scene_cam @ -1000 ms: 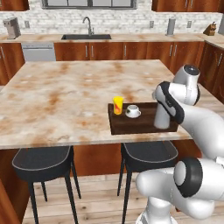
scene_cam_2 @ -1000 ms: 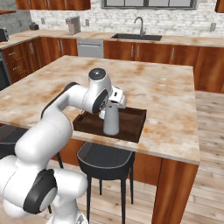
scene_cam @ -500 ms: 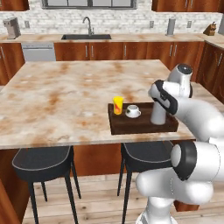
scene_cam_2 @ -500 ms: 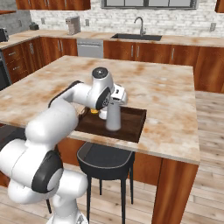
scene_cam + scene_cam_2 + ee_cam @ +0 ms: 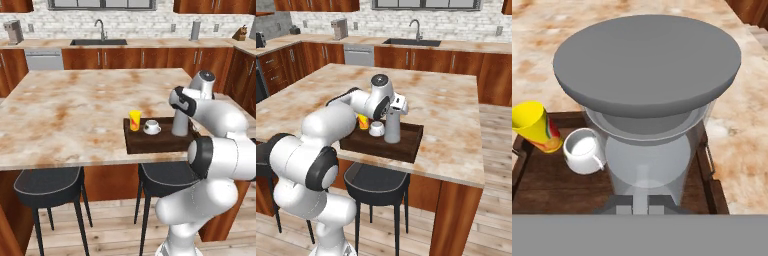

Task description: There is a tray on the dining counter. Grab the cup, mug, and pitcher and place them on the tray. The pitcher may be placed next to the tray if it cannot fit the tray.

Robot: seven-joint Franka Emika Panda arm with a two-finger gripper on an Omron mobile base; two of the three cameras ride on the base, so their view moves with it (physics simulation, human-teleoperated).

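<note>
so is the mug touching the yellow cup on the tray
Apart. In the hand view a strip of dark tray floor shows between the cup and the mug; the left base view shows the same gap.

See-through pitcher with a grey lid (image 5: 180, 122); dark wooden tray (image 5: 160, 142) — veined, polished marble dining counter (image 5: 75, 110)

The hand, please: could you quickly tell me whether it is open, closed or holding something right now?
Hand: closed on the pitcher, which stands over the tray.
</note>
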